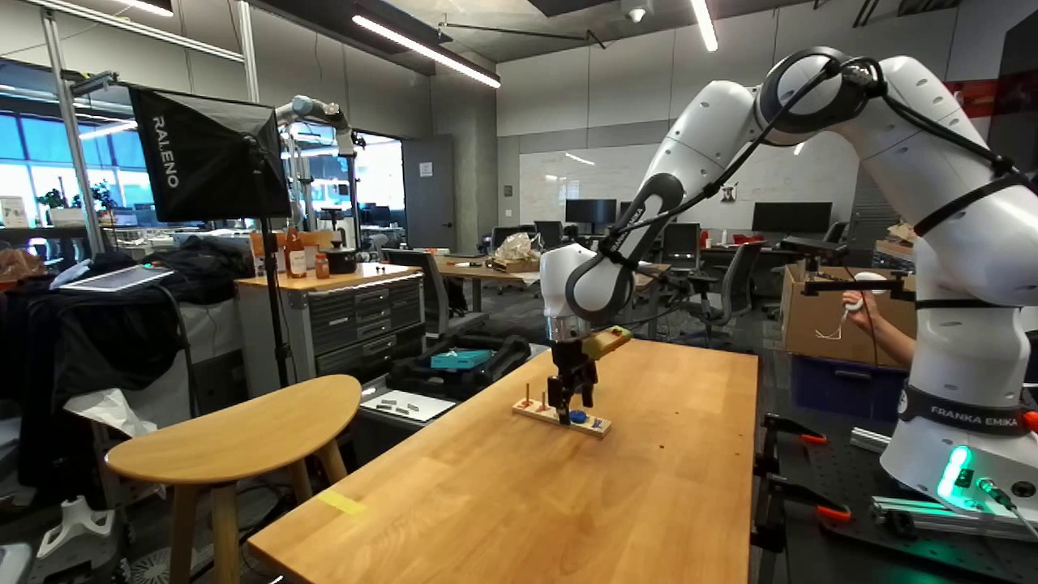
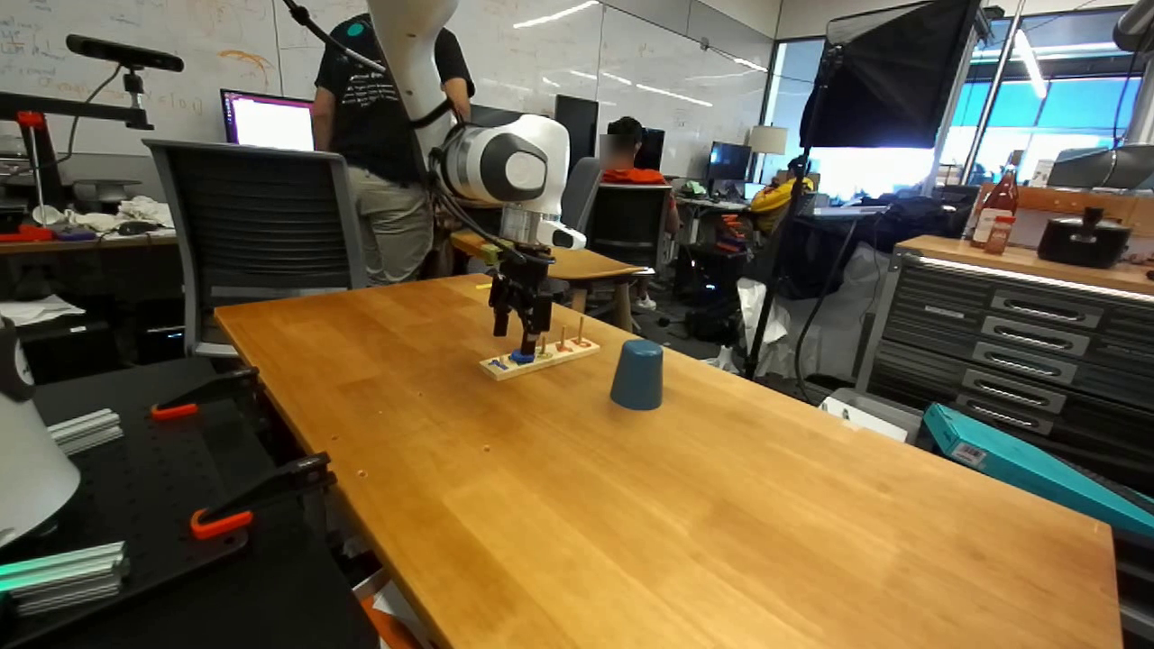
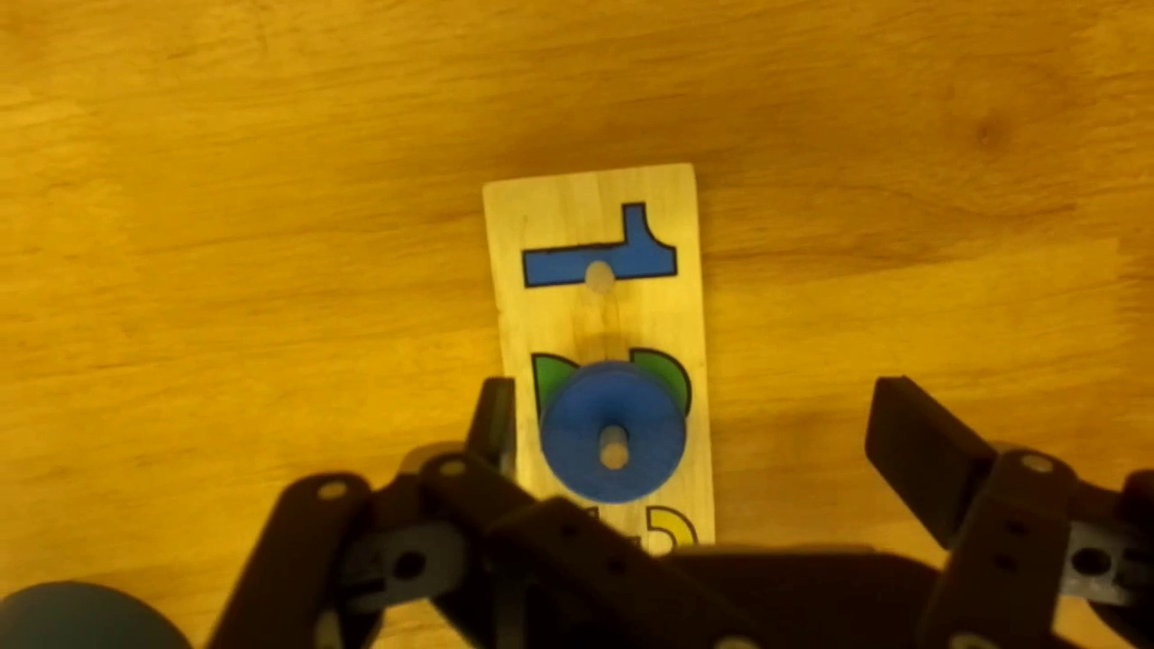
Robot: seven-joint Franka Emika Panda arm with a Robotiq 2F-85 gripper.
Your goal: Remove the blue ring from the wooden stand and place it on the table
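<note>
The blue ring [image 3: 577,442] sits around a peg on the wooden stand [image 3: 541,216], over a green numeral. The ring also shows in both exterior views [image 1: 578,417] [image 2: 522,357]. The stand [image 1: 605,430] [image 2: 559,358] lies flat on the table [image 1: 649,495] [image 2: 631,505]. My gripper [image 3: 696,410] is open and empty, pointing down over the stand. In the wrist view the ring lies between the fingers, closer to the left finger; the right finger is well off the stand's side. The gripper also shows in both exterior views [image 1: 574,407] [image 2: 517,335]. The stand's lower end is hidden in the wrist view.
A blue-grey cup [image 2: 637,377] stands upside down on the table near the stand; its edge shows in the wrist view [image 3: 81,622]. Upright pegs [image 2: 581,329] rise from the stand's other end. A rounded wooden stool [image 1: 235,438] stands beside the long table.
</note>
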